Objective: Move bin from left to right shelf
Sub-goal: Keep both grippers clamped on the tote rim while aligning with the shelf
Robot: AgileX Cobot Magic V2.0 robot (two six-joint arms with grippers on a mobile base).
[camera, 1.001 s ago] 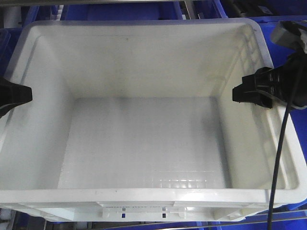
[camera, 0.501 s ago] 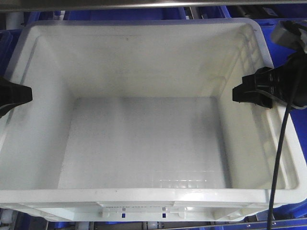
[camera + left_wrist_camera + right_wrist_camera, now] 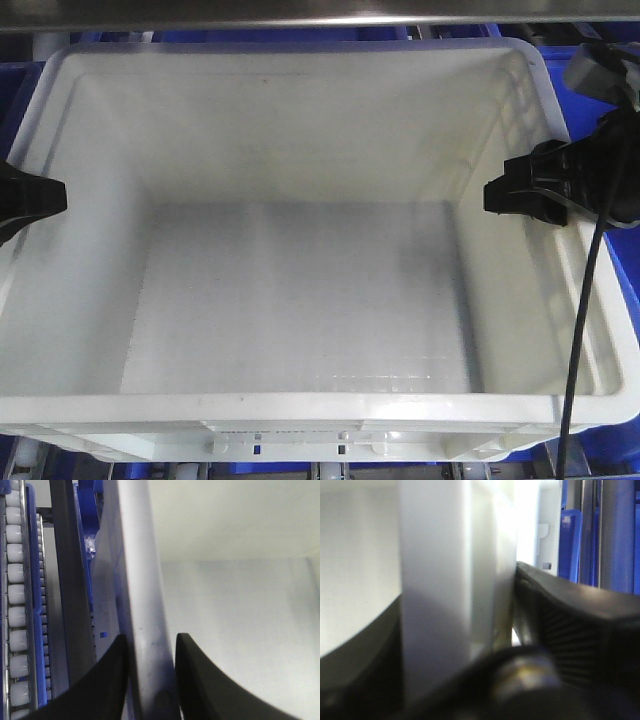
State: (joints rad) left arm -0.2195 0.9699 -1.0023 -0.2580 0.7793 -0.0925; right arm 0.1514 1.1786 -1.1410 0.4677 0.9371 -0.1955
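The bin [image 3: 300,300], a large white crate with nothing inside, fills the front view and hangs between both arms. My left gripper [image 3: 28,196] is shut on its left wall [image 3: 145,580], one black finger [image 3: 107,680] outside and the other inside. My right gripper [image 3: 520,195] is shut on the right wall [image 3: 435,555], which sits between its dark fingers [image 3: 570,625]. The brushed steel crossbar [image 3: 300,18] of the right shelf runs just beyond the bin's far rim. White rollers [image 3: 15,580] of a track lie left of the bin.
Dark blue crates [image 3: 600,70] show behind and on both sides of the bin. A blue crate edge [image 3: 32,540] stands between the roller track and a dark upright [image 3: 70,580]. A black cable [image 3: 585,300] hangs over the bin's right rim.
The bin stays fixed between the grippers while the background slides down the picture. The steel crossbar has come further into view at the top, and rollers now show under the near rim.
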